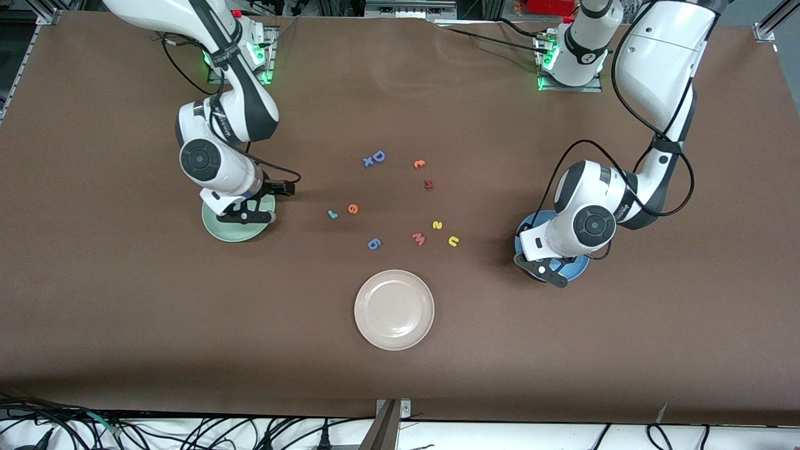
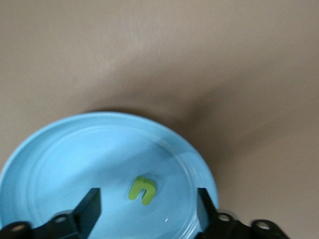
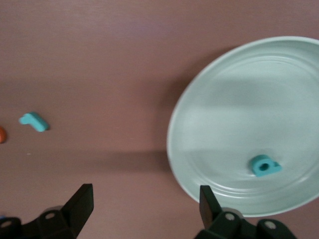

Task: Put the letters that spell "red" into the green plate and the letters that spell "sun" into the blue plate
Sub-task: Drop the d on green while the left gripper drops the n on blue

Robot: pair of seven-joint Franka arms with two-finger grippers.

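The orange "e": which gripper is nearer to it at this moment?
Right. The right gripper hangs open over the green plate, beside the orange "e"; the left gripper is open over the blue plate, well past the other letters.

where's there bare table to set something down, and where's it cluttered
Bare: the strip between the white plate and the front camera's edge, and both table ends outside the green plate and blue plate. Crowded: the loose letters scattered mid-table, farther from the camera than the white plate.
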